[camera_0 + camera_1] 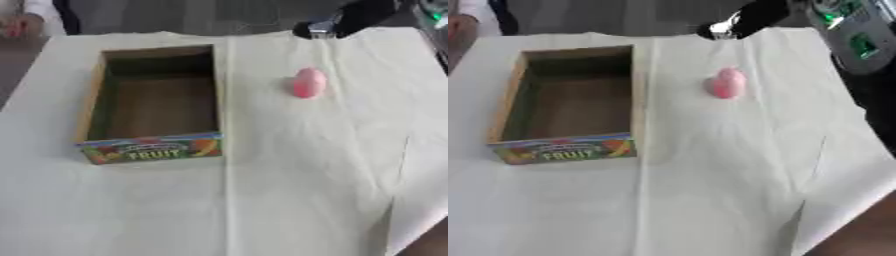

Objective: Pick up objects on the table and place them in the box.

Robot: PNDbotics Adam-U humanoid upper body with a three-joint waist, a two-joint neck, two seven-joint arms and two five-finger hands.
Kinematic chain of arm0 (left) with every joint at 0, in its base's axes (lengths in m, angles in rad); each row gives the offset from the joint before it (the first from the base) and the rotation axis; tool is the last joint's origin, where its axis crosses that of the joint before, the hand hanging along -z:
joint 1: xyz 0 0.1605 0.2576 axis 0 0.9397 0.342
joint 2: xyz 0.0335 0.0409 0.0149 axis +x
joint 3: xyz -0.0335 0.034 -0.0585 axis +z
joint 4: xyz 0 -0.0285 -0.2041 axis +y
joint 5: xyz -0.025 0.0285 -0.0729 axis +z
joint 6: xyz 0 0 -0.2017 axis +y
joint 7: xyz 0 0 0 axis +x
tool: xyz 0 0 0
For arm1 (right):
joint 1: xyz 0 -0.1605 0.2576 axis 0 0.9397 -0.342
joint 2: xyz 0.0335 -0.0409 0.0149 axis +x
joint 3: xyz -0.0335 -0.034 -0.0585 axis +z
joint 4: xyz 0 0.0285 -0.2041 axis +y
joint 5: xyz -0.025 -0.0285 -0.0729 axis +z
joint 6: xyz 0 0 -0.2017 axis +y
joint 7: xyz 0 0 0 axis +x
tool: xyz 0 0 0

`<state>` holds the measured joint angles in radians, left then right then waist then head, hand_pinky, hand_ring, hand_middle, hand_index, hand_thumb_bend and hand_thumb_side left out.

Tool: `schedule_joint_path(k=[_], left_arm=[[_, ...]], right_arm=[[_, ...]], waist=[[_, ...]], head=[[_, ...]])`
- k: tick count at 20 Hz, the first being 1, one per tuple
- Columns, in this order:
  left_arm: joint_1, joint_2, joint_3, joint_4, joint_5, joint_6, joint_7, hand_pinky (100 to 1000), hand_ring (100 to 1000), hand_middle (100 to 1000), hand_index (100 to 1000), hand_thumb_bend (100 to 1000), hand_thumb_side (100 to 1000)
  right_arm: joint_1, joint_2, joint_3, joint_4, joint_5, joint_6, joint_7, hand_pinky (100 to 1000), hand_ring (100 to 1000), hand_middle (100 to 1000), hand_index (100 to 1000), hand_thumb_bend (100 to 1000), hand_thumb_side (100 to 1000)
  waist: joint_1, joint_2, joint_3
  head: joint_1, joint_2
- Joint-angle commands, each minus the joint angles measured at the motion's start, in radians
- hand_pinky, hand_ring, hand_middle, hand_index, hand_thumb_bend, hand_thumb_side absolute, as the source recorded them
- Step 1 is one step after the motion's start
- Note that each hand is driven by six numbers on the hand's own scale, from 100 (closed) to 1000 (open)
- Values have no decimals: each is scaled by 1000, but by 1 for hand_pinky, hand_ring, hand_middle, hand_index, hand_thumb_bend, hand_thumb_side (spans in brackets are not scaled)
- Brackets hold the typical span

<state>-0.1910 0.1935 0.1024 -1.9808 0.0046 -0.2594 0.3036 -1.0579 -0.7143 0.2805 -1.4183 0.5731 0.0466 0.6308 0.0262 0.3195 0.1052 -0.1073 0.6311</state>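
The table is covered in a pale cream cloth (289, 190) with a long crease running down its middle, and there's loads of bare cloth across the whole near half plus a wide strip on the right. The cloth's right edge cuts diagonally toward 5 o'clock, with a dark corner showing past it. Left of centre sits the open rectangular cardboard box with a colourful "FRUIT" print on its near wall (150, 149), long side running front to back; nothing shows inside, just the brown floor. The small pink rounded egg-shaped object (308, 82) lies on the cloth at about 3 o'clock from the box's middle, well apart from its right wall, with open cloth all around it. It's smooth, plain pink and slightly taller than wide. The robot's black right hand with a silver bit (741, 22) comes in from the top at roughly 12 o'clock from the pink thing, near the far cloth edge, not touching it. Its fingers are set wide open and it doesn't have anything.
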Motion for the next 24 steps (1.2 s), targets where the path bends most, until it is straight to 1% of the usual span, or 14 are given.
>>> schedule_joint_path(k=[1, 3, 4, 6, 10, 13, 18, 24], left_arm=[[-3, 17, -2, -19, -2, -1, -5, 772, 541, 608, 839, 100, 627], [-3, 17, -3, -19, -2, 0, -6, 772, 541, 608, 839, 100, 627], [-3, 17, -3, -19, -2, 0, -6, 773, 541, 608, 839, 100, 627], [-4, 17, -3, -19, -2, 0, -7, 773, 541, 608, 839, 100, 625], [-5, 17, -4, -19, -2, 1, -10, 773, 541, 609, 838, 100, 628], [-6, 18, -4, -19, -1, 1, -11, 773, 541, 608, 838, 100, 628], [-7, 17, -5, -19, 0, 0, -12, 773, 541, 607, 835, 100, 629], [-8, 16, -6, -19, -1, 0, -13, 773, 541, 607, 833, 100, 629]], right_arm=[[-32, -7, -6, 25, 31, -31, 57, 781, 899, 819, 907, 537, 554], [-38, -1, -8, 45, 39, -51, 89, 785, 904, 818, 929, 585, 524], [-40, 1, -8, 55, 41, -60, 108, 786, 905, 813, 942, 619, 493], [-45, 5, -7, 76, 45, -77, 149, 788, 909, 813, 960, 680, 396], [-51, 12, -5, 103, 43, -82, 220, 789, 913, 813, 960, 686, 304], [-50, 14, 3, 112, 51, -67, 251, 786, 914, 814, 947, 692, 287], [-38, 13, 15, 121, 66, -46, 267, 782, 912, 818, 936, 686, 271], [-22, 16, 33, 143, 135, -17, 246, 780, 910, 810, 938, 672, 297]], waist=[[0, -20, 3], [-1, -20, 4], [-1, -20, 5], [-1, -20, 6], [-3, -20, 8], [-3, -19, 9], [-3, -17, 10], [-3, -14, 11]], head=[[-2, -3], [-2, -4], [-2, -5], [-2, -6], [-2, -8], [-2, -9], [-4, -9], [-5, -10]])
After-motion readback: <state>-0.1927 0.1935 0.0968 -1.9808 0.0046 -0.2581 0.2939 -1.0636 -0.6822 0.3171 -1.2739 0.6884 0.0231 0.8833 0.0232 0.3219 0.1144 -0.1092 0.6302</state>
